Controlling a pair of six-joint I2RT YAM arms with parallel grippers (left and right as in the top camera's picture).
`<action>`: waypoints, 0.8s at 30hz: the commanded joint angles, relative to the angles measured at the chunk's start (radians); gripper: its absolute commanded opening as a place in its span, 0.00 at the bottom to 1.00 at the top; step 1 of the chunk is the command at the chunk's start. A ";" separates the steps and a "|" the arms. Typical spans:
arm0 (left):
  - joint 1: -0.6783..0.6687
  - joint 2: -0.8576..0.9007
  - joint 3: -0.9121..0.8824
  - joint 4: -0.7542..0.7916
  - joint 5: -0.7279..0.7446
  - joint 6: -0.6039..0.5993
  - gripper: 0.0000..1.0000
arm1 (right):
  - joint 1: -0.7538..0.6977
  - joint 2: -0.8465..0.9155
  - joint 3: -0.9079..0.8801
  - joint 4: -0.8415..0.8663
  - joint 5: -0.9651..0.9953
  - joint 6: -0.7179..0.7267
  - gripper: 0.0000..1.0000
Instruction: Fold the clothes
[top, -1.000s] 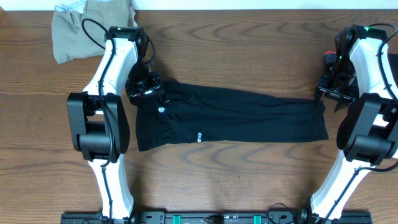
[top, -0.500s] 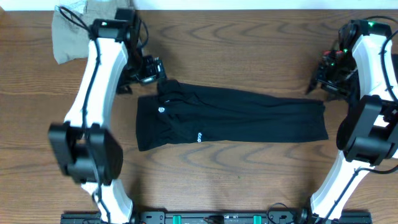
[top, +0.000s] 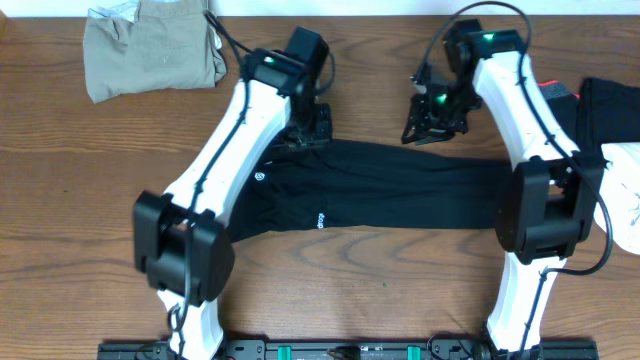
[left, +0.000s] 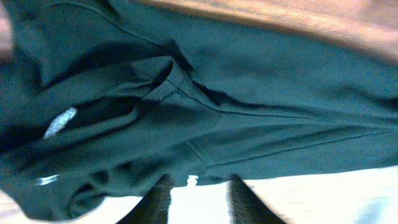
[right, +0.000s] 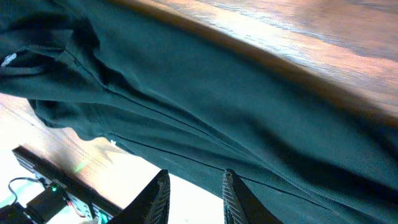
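The black garment (top: 400, 190) is lying long-ways across mid-frame, upper edge just below the left claw (top: 305, 132) and right claw (top: 422, 128), both hovering slightly parted, empty

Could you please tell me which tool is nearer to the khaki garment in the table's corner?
Left. The left tool is at the black garment's far edge, right of the khaki garment; the right tool is farther right along that edge.

The table (top: 400, 280) carries a black garment (top: 400, 190) beside the left tool (left: 198, 190) and right tool (right: 194, 186). A khaki garment (top: 150, 50) lies left of the left tool, and a white garment (top: 625, 200) right of the right tool.
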 joint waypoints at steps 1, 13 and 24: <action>0.009 0.053 -0.007 -0.003 0.013 -0.018 0.11 | 0.019 -0.028 -0.027 0.002 0.062 0.056 0.21; 0.018 0.201 -0.021 0.027 0.018 -0.006 0.06 | 0.024 -0.028 -0.272 0.175 0.094 0.116 0.01; 0.062 0.255 -0.124 0.065 0.014 0.022 0.06 | -0.042 -0.028 -0.394 0.256 0.122 0.091 0.01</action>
